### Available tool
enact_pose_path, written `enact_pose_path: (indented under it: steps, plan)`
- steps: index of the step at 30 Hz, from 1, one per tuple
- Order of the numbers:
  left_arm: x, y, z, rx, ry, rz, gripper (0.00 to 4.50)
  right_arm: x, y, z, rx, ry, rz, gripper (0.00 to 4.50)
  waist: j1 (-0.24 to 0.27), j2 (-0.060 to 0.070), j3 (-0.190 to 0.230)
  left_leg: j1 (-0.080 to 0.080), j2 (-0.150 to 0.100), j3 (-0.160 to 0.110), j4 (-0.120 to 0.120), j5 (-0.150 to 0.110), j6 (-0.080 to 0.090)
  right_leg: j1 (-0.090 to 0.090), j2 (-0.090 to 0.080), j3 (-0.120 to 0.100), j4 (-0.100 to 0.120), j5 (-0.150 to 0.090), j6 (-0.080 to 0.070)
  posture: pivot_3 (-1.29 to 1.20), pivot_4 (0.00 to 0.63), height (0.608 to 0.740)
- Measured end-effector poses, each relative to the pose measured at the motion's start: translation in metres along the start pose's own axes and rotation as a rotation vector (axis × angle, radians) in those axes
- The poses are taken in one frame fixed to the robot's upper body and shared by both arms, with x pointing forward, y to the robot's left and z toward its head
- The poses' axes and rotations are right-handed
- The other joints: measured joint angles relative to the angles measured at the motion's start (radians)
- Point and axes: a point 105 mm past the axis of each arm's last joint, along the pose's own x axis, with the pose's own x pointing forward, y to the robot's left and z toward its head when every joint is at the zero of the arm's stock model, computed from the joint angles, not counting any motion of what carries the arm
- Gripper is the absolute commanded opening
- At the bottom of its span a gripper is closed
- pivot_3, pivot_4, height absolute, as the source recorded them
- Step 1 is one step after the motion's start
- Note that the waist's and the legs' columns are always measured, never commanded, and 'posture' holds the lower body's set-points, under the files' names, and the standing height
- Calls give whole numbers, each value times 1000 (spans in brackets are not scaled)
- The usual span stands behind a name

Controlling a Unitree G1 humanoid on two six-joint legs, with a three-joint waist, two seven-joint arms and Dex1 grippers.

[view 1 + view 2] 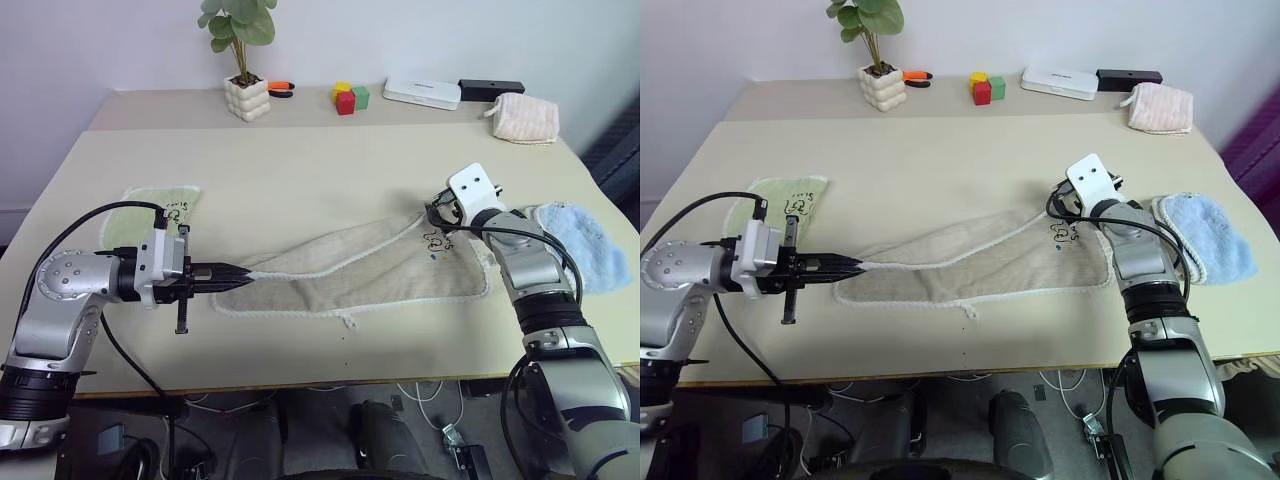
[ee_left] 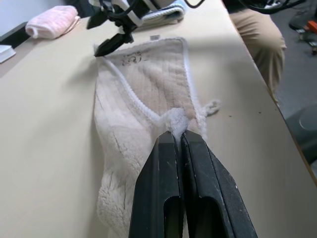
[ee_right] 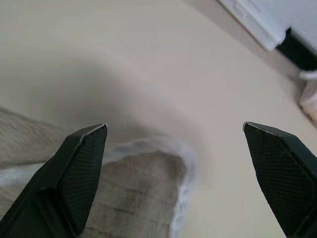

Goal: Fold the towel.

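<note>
Left end effector (image 1: pixel 238 272): clamped on towel (image 1: pixel 370 268) corner, white edging pinched.
Right end effector (image 3: pixel 176 148): fingers wide apart, over towel's opposite corner.

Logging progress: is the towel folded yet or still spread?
Partly folded: the towel lies long on the table, one corner doubled over, pinched by the left gripper.

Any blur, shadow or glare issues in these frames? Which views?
Right wrist view: soft focus on the towel corner and far table, with a broad shadow over the tabletop past the corner. Left wrist view: the left gripper and pinched towel edge are sharp; the right gripper casts a shadow. Head views: even light, no glare on the table.
</note>
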Motion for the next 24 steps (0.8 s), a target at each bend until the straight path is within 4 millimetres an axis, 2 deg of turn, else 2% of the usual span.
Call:
enact_pose_path:
  steps: [3,8,11,19,24]
  plan:
    - [0,-1,-2,-7,2,14,12,-1,-12,4,63,-13,-18,4500,0,0,0,0,0,0,0,0,0,0,0,0,0,0,0,0,150,740]
    - [1,0,-1,10,-11,20,12,-11,-27,12,-201,-28,20,4500,2,0,0,0,0,1,0,0,0,0,0,0,-1,0,0,0,150,740]
    - [1,-1,-1,11,-11,11,12,-14,-34,8,-276,-5,46,4500,0,0,0,0,0,1,-1,0,0,-1,0,0,0,0,0,0,150,740]
    - [-1,-13,-7,-12,-6,-22,12,-10,-12,-12,-443,55,211,4500,-6,1,0,0,0,2,-2,0,0,-2,0,2,0,0,0,0,150,740]
    - [-4,-18,-10,-23,-1,-21,12,0,-9,7,-534,21,226,4500,-8,1,1,0,0,2,-3,0,0,-3,0,2,0,0,0,0,150,740]
